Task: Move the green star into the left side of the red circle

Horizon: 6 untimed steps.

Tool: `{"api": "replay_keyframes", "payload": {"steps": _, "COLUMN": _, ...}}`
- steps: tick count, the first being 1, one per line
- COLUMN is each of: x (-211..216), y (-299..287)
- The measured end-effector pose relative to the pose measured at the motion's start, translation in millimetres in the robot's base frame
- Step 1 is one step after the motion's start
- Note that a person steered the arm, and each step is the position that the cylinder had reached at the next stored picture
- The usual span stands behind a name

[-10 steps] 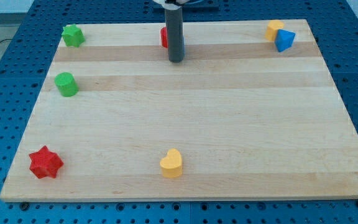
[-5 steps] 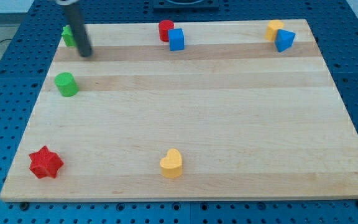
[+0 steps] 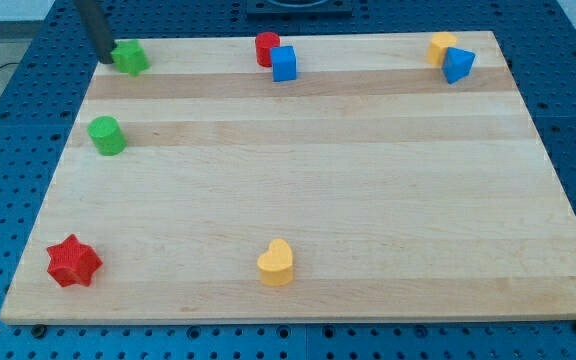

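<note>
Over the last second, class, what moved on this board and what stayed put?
My tip swept from beside the red circle toward the view's left, now at the green star's left edge. The star slid slightly right. The other blocks stayed.

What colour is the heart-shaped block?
Yellow: the heart shows clearly in the camera view, near the view's bottom.

My tip [image 3: 104,58] touches the green star's [image 3: 130,57] left; bare board runs rightward to the red circle [image 3: 266,47], blue cube [image 3: 284,63] beyond.

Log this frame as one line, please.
tip: touching green star, its left | red circle: far right of star | push: starting
</note>
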<state>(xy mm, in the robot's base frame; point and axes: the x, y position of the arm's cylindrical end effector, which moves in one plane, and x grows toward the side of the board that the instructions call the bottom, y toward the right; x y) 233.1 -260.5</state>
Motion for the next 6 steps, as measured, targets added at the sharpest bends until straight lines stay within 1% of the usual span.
{"api": "replay_keyframes", "payload": {"steps": 1, "x": 0.0, "y": 61.2}}
{"api": "replay_keyframes", "payload": {"steps": 2, "x": 0.0, "y": 49.0}}
{"api": "replay_keyframes", "payload": {"steps": 3, "x": 20.0, "y": 7.2}}
{"api": "replay_keyframes", "payload": {"steps": 4, "x": 28.2, "y": 19.9}}
{"api": "replay_keyframes", "payload": {"steps": 6, "x": 20.3, "y": 109.0}}
